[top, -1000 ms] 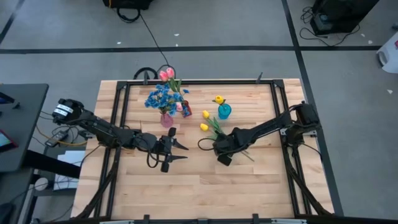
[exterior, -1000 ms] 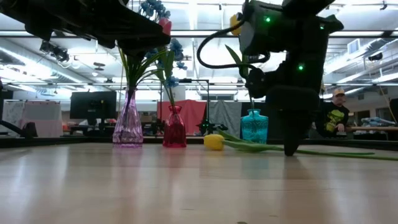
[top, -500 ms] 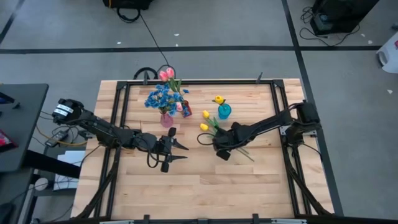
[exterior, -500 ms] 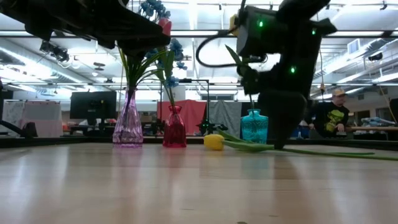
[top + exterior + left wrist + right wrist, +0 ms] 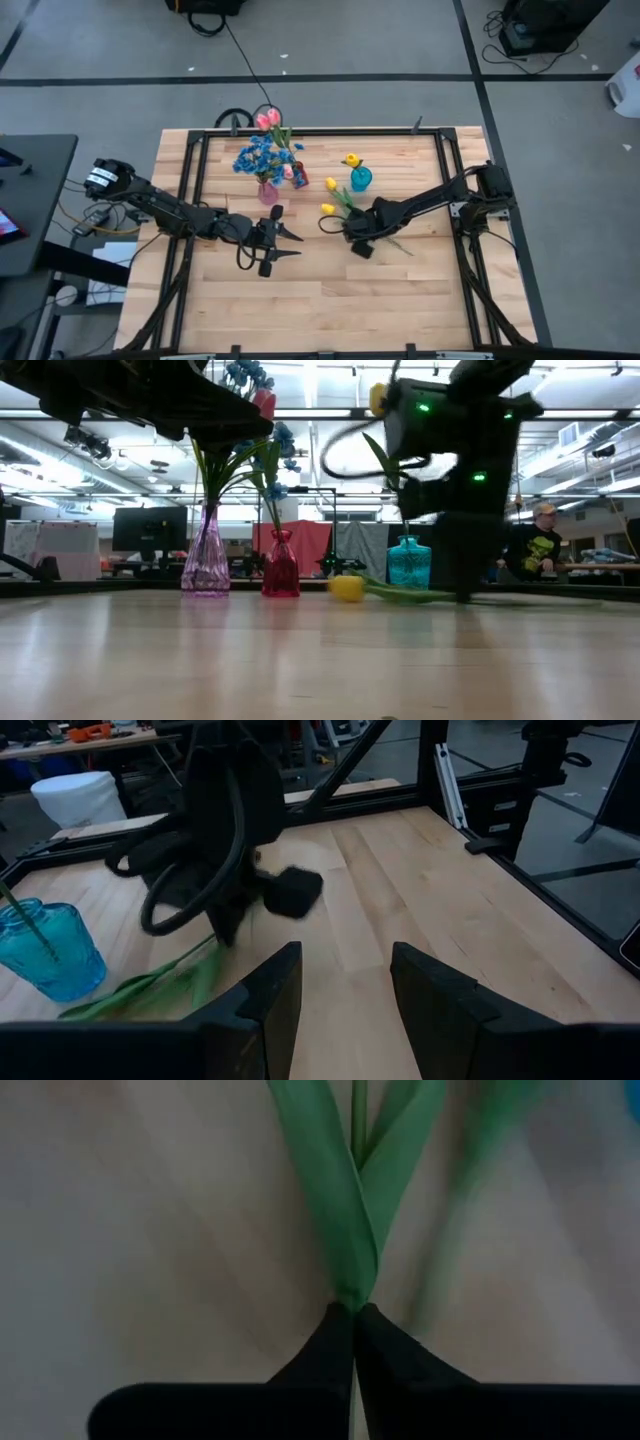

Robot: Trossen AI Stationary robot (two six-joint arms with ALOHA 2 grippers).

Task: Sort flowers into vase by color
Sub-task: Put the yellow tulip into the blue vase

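Note:
A yellow tulip (image 5: 328, 207) lies on the table with its green stem (image 5: 400, 595) running to the right. My right gripper (image 5: 352, 1318) is shut on that stem. A second yellow tulip (image 5: 330, 184) lies just beyond it, and a third (image 5: 352, 160) stands in the blue vase (image 5: 360, 179). Blue blossoms (image 5: 258, 158) stand in the clear pink vase (image 5: 206, 565). Pink tulips (image 5: 268, 120) rise from the red vase (image 5: 281, 567). My left gripper (image 5: 345, 1005) hovers open left of the middle, touching nothing. My right gripper pinches the yellow tulip's stem (image 5: 350, 1302) between its two fingertips, just below where two long leaves (image 5: 340, 1200) split off. The fingers come from above, pointing down. The blossom (image 5: 347, 588) rests on the table.
The three vases stand in a row toward the table's far edge. A black frame (image 5: 200, 135) runs around the tabletop. Bare wood (image 5: 330, 300) fills the near half. A person (image 5: 540, 545) sits in the room behind.
My right gripper has shifted a little toward the table's far edge, over the lying tulip's stem. The left arm has kept still.

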